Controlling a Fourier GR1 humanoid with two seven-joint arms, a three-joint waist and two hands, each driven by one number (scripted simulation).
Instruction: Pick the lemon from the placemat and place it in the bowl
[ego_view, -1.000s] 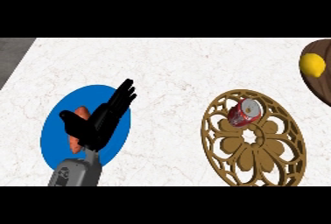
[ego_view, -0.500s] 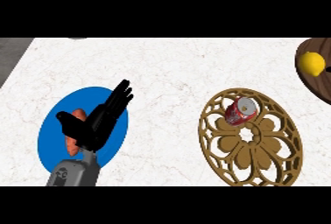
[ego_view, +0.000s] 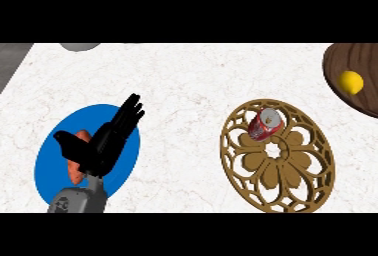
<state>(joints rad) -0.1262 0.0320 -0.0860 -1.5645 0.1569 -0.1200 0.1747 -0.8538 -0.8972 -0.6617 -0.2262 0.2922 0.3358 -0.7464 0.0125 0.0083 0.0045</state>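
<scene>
So the yellow lemon (ego_view: 351, 82) is seen sitting inside the dark brown wooden bowl (ego_view: 363, 59) at the right edge of the head view, which is only partly in frame. Judging from that alone, the placing part of the task looks done, or at least the lemon is where it's meant to end up.

Nothing yellow is found on the round tan openwork placemat (ego_view: 277, 156) in the middle-right of the white marbled tabletop (ego_view: 184, 85). What is standing on the placemat is a red and silver can (ego_view: 266, 124), upright near the upper rim.

Only one robot hand is shown: the left robot hand (ego_view: 100, 145), black, coming up from the lower edge on a grey forearm (ego_view: 77, 200). Its fingers are held straight and close together, pointing up and to the right, with the thumb stuck out to the left. Nothing is pinched or wrapped by it. It's positioned over a flat round blue plate (ego_view: 52, 150), and an orange-red object (ego_view: 76, 167) is partly hidden under the palm; what it is can't be told.

The right robot hand isn't seen anywhere. A pale grey rounded thing (ego_view: 80, 46) is just cut off at the top edge.

What's left, as a guess: probably nothing beyond a retreat.
</scene>
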